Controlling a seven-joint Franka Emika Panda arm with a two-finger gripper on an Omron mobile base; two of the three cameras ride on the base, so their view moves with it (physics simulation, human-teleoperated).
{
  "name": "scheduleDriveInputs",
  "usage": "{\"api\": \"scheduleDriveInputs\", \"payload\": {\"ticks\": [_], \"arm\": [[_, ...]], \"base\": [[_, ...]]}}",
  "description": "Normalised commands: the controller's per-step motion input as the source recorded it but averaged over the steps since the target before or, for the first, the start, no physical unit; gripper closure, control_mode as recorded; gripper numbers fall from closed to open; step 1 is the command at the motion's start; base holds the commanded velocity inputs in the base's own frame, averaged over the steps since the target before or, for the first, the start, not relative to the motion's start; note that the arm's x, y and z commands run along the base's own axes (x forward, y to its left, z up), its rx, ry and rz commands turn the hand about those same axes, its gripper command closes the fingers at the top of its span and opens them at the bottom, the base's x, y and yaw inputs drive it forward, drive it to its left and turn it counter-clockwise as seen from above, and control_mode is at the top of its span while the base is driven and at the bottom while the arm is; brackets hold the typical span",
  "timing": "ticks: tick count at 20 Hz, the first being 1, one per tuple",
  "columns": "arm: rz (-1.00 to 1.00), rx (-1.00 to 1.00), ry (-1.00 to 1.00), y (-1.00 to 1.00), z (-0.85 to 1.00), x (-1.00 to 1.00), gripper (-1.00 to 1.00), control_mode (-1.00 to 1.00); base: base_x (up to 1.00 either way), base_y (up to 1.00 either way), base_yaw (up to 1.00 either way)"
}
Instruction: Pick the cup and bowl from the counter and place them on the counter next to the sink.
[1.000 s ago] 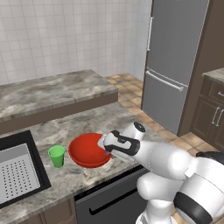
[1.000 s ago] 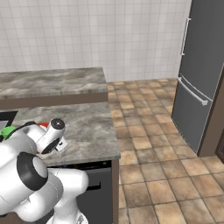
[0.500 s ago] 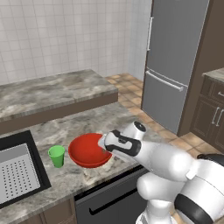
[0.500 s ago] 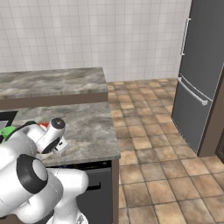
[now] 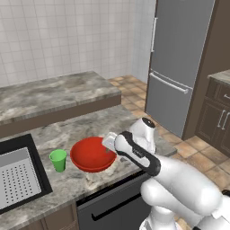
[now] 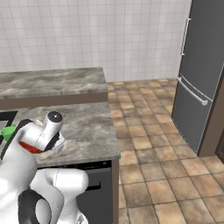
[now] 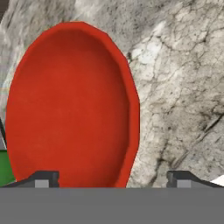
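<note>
The red bowl (image 5: 92, 154) sits on the marble counter (image 5: 67, 184), just right of the small green cup (image 5: 58, 160), which stands between it and the black sink (image 5: 20, 177) with its perforated drainer tray (image 5: 15, 177). Both dishes look to be where the task wants them, beside the basin, so I judge the step in hand to be the release and retreat from the bowl. My gripper (image 7: 113, 178) is at the bowl's near rim with its jaws spread wide; in the hand view one fingertip (image 7: 41, 178) stands over the bowl's inside and the other (image 7: 183, 178) over bare stone, so the rim runs between them, and I hold nothing that I can see. To do this well I should lift straight up along the line of the fingers before swinging anywhere, because a sideways pull would catch the rim with the inner finger and drag or tip the bowl. The bowl is shallow and glossy, so it would likely slide easily on the stone, and any shove toward the sink side would knock it into the cup next to it. From the right base view my arm (image 6: 39, 133) covers most of the bowl (image 6: 30, 148), so I would trust the hand view for clearance.
</note>
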Motion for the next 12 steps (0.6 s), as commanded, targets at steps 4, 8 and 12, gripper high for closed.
{"api": "scheduleDriveInputs", "payload": {"ticks": [4, 8, 12], "arm": [[0.00, -0.03, 0.04, -0.18, 0.44, -0.60, -1.00, -1.00], [0.00, -0.02, 0.05, -0.57, 0.34, -0.74, -1.00, -1.00], [0.00, -0.03, 0.04, -0.71, 0.47, -0.80, -1.00, -1.00]], "base": [[0.00, 0.00, 0.00], [0.00, 0.00, 0.00], [0.00, 0.00, 0.00]]}}
